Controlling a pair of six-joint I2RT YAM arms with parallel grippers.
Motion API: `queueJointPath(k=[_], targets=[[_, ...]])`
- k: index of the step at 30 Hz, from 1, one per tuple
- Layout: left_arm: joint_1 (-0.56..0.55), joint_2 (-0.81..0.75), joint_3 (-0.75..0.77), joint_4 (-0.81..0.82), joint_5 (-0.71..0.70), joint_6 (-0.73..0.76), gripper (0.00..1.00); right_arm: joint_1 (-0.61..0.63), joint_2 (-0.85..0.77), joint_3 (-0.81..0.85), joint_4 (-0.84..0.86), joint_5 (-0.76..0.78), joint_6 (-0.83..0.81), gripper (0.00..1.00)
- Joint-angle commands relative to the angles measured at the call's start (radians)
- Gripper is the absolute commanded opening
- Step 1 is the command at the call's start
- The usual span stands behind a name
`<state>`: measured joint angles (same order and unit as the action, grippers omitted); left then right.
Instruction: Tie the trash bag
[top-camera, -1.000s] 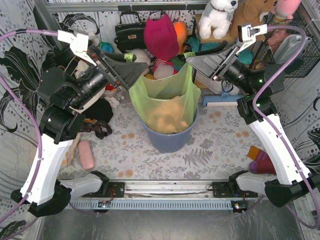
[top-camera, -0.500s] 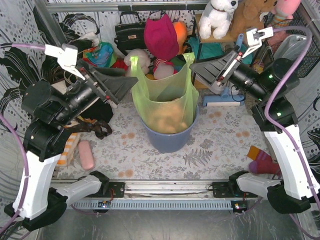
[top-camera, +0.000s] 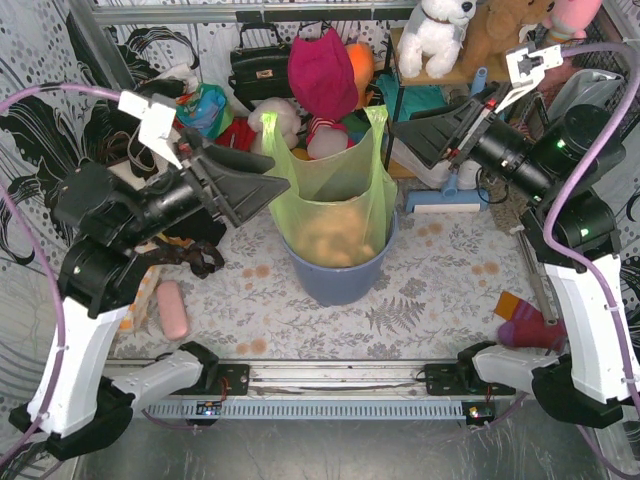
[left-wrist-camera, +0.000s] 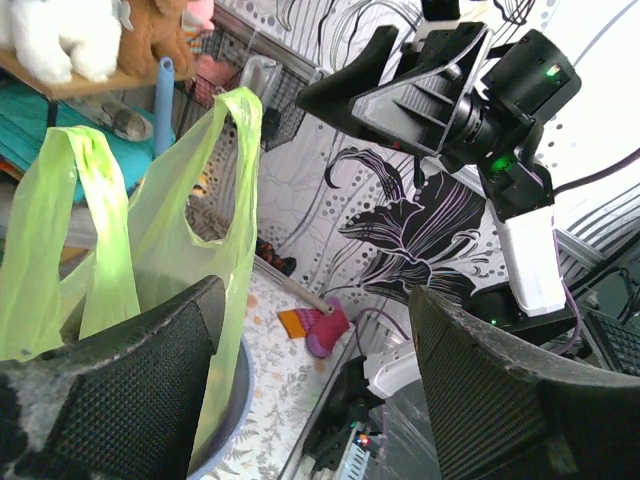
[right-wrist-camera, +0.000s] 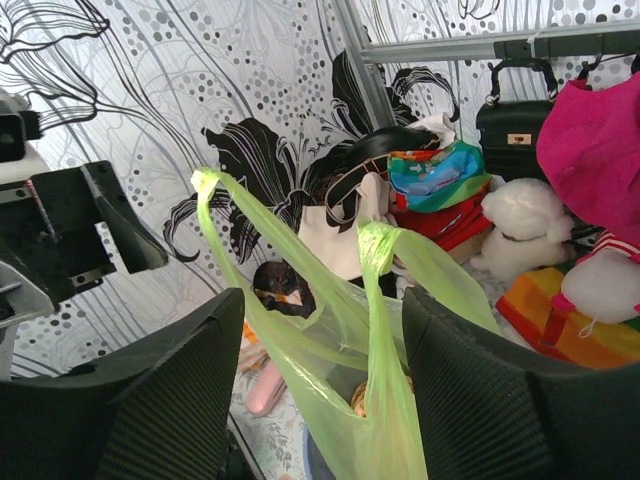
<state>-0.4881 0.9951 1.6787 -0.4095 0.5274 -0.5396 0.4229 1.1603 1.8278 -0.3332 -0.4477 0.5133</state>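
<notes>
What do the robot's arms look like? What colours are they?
The left arm and right arm have smooth white lower parts and chunky black joints. A thin purple cable loops off each one. Each ends in a black wedge-shaped pincer, the left pincer and right pincer, with bumpy mesh-like fingers. A tiny green light glows on the right arm.

One trash bag (top-camera: 330, 180), one bin (top-camera: 335, 285), one black handbag (top-camera: 260, 68), two grippers (top-camera: 272, 185) (top-camera: 405, 130).
</notes>
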Motion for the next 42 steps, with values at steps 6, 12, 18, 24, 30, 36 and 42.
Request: queueJointPath(k=[6, 12, 18, 24, 30, 36, 42], targets=[[-0.313, 0.192, 0.111, -0.004, -0.162, 0.069, 0.82, 0.003, 0.061, 0.071, -0.066, 0.02, -0.026, 0.56], [-0.521, 0.256, 0.166, -0.016, -0.414, 0.16, 0.81, 0.004, 0.078, 0.045, -0.027, 0.032, 0.039, 0.47], [-0.599, 0.196, -0.02, 0.202, -0.583, 0.216, 0.82, 0.004, 0.115, 0.045, 0.029, 0.022, 0.093, 0.4], [-0.602, 0.11, -0.257, 0.47, -0.668, 0.266, 0.84, 0.004, 0.145, 0.055, 0.052, 0.005, 0.114, 0.31], [-0.601, 0.135, -0.279, 0.528, -0.676, 0.278, 0.84, 0.004, 0.146, 0.061, 0.058, 0.004, 0.122, 0.05], [-0.601, 0.174, -0.297, 0.626, -0.714, 0.313, 0.84, 0.003, 0.132, 0.094, 0.038, 0.0, 0.123, 0.0], [-0.601, 0.195, -0.32, 0.738, -0.742, 0.396, 0.84, 0.003, 0.117, 0.142, -0.019, -0.024, 0.123, 0.0]])
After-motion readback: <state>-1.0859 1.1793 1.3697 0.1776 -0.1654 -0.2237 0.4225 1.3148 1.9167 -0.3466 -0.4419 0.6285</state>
